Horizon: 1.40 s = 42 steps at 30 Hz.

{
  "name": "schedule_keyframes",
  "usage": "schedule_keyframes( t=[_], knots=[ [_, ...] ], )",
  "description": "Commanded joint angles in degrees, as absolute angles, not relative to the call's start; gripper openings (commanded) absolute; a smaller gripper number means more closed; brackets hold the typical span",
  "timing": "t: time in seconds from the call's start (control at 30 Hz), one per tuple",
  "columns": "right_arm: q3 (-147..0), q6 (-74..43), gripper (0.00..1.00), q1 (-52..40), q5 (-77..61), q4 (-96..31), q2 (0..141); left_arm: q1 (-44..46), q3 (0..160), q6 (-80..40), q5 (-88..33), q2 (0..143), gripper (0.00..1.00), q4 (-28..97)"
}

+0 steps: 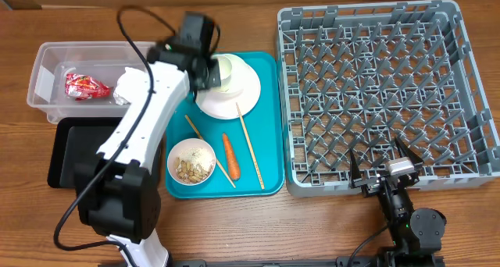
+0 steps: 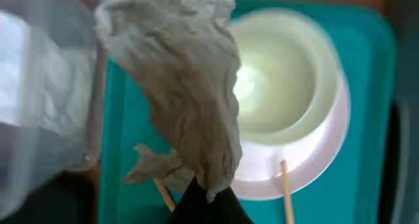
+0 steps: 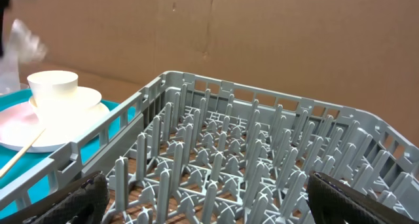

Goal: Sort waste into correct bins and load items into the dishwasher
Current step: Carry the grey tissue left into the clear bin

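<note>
My left gripper [image 2: 209,194] is shut on a piece of crumpled white paper [image 2: 190,99], which hangs above the left side of the teal tray [image 2: 366,119]. Right beside it a white cup [image 2: 281,73] stands on the white plate [image 2: 314,165]. In the overhead view the gripper [image 1: 209,72] hovers at the cup [image 1: 228,69]. A bowl [image 1: 191,160] of beige scraps, a carrot [image 1: 230,154] and two chopsticks [image 1: 250,150] lie on the tray. My right gripper [image 1: 383,172] is open at the front edge of the grey dish rack [image 1: 383,95], nothing between its fingers.
The clear tub [image 1: 55,64] at the far left holds a red wrapper [image 1: 86,86]. In front of it lies the black tray [image 1: 70,154]. The left arm [image 1: 144,119] stretches over both. A cardboard wall [image 3: 262,34] stands behind the rack.
</note>
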<state>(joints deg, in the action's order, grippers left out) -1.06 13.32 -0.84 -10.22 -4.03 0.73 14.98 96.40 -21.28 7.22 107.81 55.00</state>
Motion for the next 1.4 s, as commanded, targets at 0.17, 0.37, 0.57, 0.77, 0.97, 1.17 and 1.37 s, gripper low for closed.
schedule_keyframes(
  t=[0.17,0.37,0.57,0.77,0.97,1.17,1.37],
  knots=[
    [-0.5,12.9,1.0,-1.1,-9.9,-3.8,0.3,6.3,107.2,-22.3,9.6,107.5,0.04,60.1],
    [-0.5,12.9,1.0,-1.1,-9.9,-3.8,0.3,-2.0,104.6,-22.4,9.6,108.4,0.04,60.0],
    [-0.5,12.9,1.0,-1.1,-9.9,-3.8,0.3,-8.2,100.7,-23.0,9.3,112.0,0.04,56.7],
    [-0.5,12.9,1.0,-1.1,-9.9,-3.8,0.3,-11.4,100.4,-24.5,7.2,118.7,0.04,55.9],
    [-0.5,12.9,1.0,-1.1,-9.9,-3.8,0.3,-12.3,102.7,-24.2,6.1,117.9,0.36,58.3],
    [-0.5,12.9,1.0,-1.1,-9.9,-3.8,0.3,-12.3,109.3,-24.1,2.8,112.2,0.8,64.4],
    [-0.5,12.9,1.0,-1.1,-9.9,-3.8,0.3,-12.2,113.6,-23.8,-16.7,105.8,0.84,72.1]
  ],
)
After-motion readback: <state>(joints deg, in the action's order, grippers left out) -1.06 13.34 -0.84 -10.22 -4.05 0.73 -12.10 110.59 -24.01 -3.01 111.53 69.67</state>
